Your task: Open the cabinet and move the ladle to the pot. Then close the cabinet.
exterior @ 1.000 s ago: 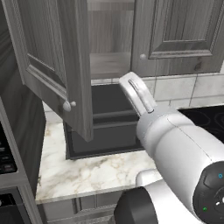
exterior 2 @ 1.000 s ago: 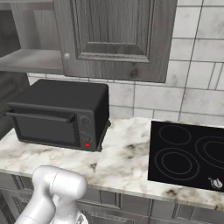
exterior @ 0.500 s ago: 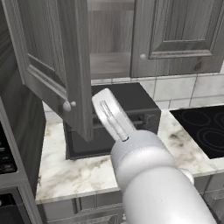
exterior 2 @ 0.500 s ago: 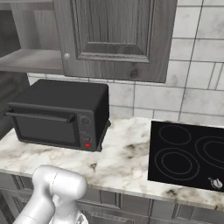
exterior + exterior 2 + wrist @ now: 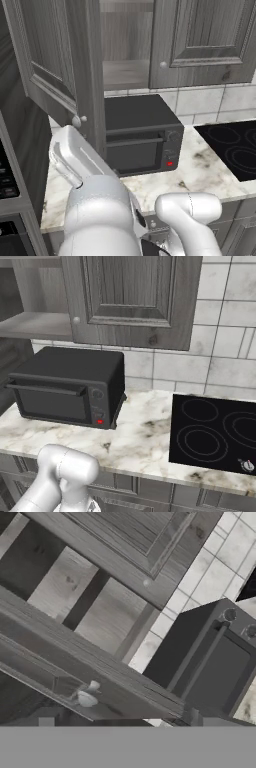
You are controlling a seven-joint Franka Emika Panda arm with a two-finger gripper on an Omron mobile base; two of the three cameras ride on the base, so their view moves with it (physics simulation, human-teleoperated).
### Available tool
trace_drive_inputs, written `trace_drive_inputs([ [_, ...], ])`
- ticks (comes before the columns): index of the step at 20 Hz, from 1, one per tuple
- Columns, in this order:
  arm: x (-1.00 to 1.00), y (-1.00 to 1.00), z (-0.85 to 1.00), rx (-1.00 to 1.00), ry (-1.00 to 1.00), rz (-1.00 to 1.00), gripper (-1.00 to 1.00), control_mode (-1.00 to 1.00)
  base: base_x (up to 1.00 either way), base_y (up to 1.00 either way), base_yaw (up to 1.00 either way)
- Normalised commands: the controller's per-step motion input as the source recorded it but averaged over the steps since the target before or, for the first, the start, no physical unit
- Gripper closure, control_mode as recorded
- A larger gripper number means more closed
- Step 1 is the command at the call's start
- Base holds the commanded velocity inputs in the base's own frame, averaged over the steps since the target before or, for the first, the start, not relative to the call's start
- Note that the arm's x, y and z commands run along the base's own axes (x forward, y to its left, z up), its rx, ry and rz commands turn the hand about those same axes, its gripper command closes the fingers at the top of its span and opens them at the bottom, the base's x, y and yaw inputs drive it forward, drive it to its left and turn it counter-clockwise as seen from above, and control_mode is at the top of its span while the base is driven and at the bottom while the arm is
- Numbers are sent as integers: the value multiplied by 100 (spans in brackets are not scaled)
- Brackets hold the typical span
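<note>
1 grey wood-grain cabinet (image 5: 200,40), left door ajar

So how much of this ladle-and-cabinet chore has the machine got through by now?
All but the last step looks done: the cabinet's left door hangs swung open, its knob out front, while the right door is shut. The shelf inside looks bare from here; I can't spot a ladle or a pot. Nothing is in hand. The gripper is open, facing the open door's edge. Only closing up remains.
</note>
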Motion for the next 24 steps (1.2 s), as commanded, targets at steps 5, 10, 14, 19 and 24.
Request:
trace_drive_inputs([
  [5, 44, 38, -23, 0, 0, -10, -100, -100, 0, 0, 0],
  [10, 55, 10, -7, 0, 0, -9, -100, -100, 0, 0, 0],
  [14, 52, 5, -11, 0, 0, -1, -100, -100, 0, 0, 0],
  [19, 53, 9, -14, 0, 0, 0, -100, -100, 0, 0, 0],
  [24, 42, -1, 0, 0, 0, 0, -100, -100, 0, 0, 0],
])
